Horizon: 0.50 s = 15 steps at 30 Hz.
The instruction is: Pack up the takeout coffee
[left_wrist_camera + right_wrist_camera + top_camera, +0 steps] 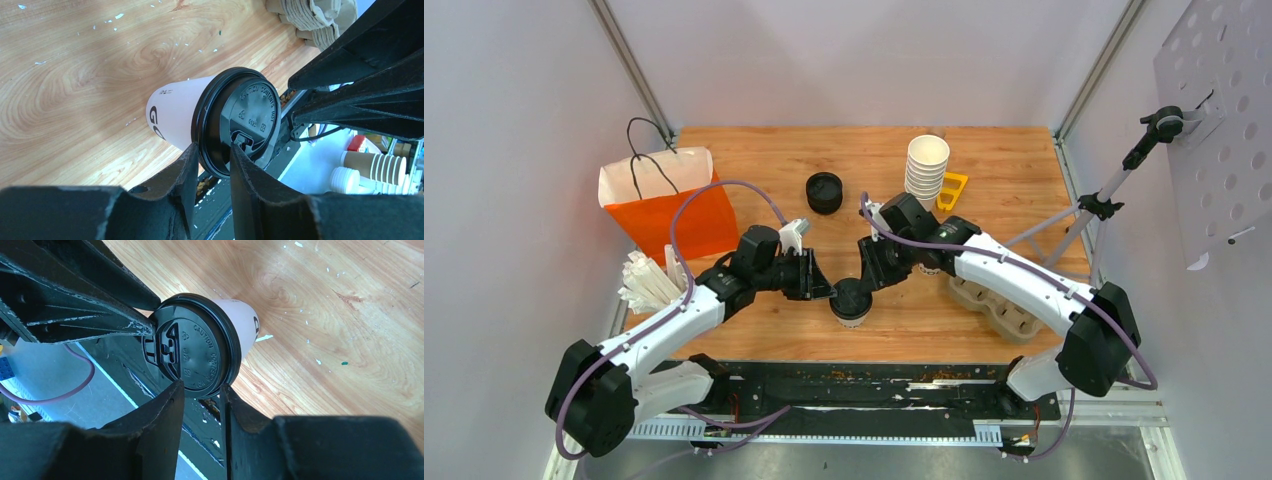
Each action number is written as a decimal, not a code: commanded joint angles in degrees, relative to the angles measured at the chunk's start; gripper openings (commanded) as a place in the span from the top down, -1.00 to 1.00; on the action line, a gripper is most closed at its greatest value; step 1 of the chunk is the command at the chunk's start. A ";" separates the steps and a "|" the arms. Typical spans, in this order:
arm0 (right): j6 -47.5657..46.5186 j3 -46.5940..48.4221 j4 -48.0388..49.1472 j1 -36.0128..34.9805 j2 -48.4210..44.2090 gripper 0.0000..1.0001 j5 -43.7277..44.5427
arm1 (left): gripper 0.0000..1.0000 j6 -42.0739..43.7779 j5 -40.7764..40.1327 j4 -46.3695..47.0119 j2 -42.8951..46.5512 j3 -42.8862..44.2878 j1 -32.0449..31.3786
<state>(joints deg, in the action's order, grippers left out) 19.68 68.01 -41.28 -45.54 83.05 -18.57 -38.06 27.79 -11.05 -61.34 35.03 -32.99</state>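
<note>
One takeout coffee is in view, with one black lid. The held cup point(172, 112) stands near 6 o'clock on the table point(769, 335), close to the front edge, between the two arms. A stack of black lids stands apart at about 12 o'clock from it, toward the middle of the board, and from above it shows little but its dark top.

The held cup is upright: base on the wood, long axis vertical, lid point(247, 122) facing up. The lid's sip tab sits at the 9 o'clock side, next to the left gripper point(214, 160). Black lettering runs down the white wall.

Both tools are on the same lid. The left gripper comes in from 9 o'clock and its two fingers are clamped across the rim, one on the top face and one under the edge. The right gripper point(200, 395) comes in from about 2 o'clock and pinches the rim the same way, with the lid's edge caught between its fingers.

Around them there is one orange paper bag point(674, 215) at 10 o'clock, standing open with its cord handle up. One stack of lidless white cups point(927, 165) is at 1 o'clock, with one yellow piece point(953, 190) just beside it. One pile of pulp cup carriers point(999, 305) lies at 4 o'clock, and one bundle of white sticks point(646, 282) lies at 8 o'clock.
</note>
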 commanded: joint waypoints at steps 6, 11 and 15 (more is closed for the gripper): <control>0.24 2.65 2.16 -0.03 1.07 0.35 -0.50 | 0.29 2.12 -1.73 -0.39 -0.79 -1.17 -0.58; 0.16 2.01 2.74 0.02 2.06 0.36 -1.09 | 0.29 2.07 -1.86 -0.31 -0.83 -1.26 -0.67; 0.18 0.98 3.38 0.01 2.53 0.37 -1.03 | 0.30 2.24 -1.88 -0.11 -0.85 -1.60 -0.60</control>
<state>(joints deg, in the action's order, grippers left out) 19.66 68.20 -40.77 -45.54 85.12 -18.70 -38.04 27.59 -10.57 -61.36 34.85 -33.30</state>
